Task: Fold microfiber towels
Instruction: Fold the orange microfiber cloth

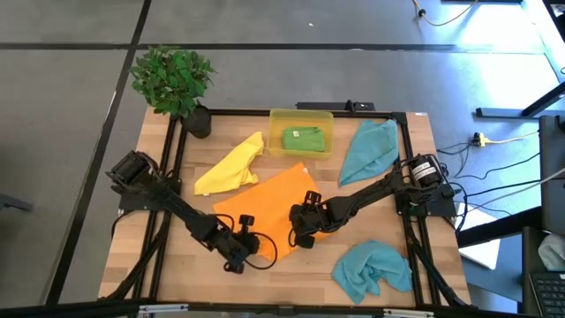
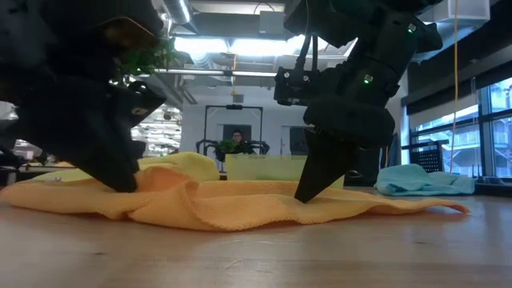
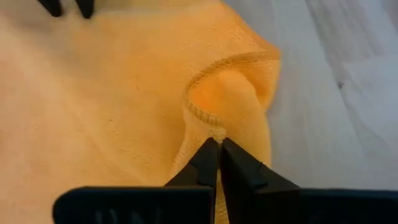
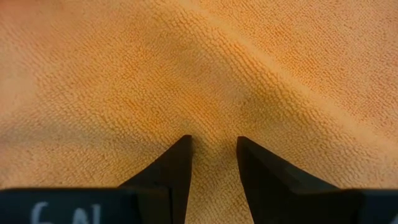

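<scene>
Jaws on the left gripper are pinched shut on a raised hem of the orange towel, the stitched edge curling up in a soft loop just past the tips. On the right gripper the jaws stand partly apart, tips pressed down into the same towel with a small ridge of cloth between them; whether that ridge is actually gripped, I cannot tell.

That orange cloth is a nubby, fine-looped microfiber, spread as a rough diamond over the middle of the wooden bench, with low rumpled folds along its near side. Both dark arms reach in from the left and right edges and meet over its near half.

A yellow towel lies bunched in a long, loose twist toward the far left, just beside the orange one. One teal-blue towel lies crumpled by the far right corner, and a second teal-blue towel sits in a heap near the near right corner, well apart from the arms. A green towel rests folded inside a translucent yellow bin at the far edge. A leafy potted plant stands at the far left corner. Beyond the bench, in the room, a person sits far off.
</scene>
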Robot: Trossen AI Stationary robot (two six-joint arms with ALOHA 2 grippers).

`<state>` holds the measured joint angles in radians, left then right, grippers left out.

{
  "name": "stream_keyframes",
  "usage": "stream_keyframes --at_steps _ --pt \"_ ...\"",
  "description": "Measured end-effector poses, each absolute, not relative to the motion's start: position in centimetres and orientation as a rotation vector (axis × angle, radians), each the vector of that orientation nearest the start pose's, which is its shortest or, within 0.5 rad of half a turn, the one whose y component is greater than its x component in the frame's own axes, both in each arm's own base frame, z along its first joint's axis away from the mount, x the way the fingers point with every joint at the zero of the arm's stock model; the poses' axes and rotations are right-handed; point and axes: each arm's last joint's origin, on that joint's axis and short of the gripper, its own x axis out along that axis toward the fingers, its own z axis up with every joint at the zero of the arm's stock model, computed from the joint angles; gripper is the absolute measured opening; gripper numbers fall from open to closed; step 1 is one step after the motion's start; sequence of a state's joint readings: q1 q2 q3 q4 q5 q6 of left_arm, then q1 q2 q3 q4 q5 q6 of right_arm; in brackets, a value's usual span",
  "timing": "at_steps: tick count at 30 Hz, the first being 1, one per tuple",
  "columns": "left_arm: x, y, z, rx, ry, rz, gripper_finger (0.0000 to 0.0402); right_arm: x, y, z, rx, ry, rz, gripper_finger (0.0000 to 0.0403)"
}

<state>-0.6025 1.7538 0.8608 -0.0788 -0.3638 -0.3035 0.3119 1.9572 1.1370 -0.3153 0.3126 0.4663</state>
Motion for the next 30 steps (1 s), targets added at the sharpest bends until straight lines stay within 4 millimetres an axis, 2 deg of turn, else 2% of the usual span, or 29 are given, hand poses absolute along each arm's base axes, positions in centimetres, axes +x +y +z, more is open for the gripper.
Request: stream_keyframes --at_steps 10,20,24,30 --pt "26.6 -21.5 15.2 0.081 0.906 -0.431 0.0000 35.6 10.5 12.3 0.075 1.044 -0.250 0.0130" --pt "25.9 -21.7 15.0 0.027 0.987 -0.439 0.0006 35.6 11.1 12.4 0.146 1.078 -0.135 0.0130" --pt "25.8 -21.8 15.0 0.008 1.000 -0.463 0.0028 35.7 11.9 12.9 0.154 1.097 -0.085 0.0130" --pt "25.5 -22.1 15.0 0.005 1.001 -0.471 0.0087 36.5 13.4 14.6 0.146 1.082 -0.005 0.0130"
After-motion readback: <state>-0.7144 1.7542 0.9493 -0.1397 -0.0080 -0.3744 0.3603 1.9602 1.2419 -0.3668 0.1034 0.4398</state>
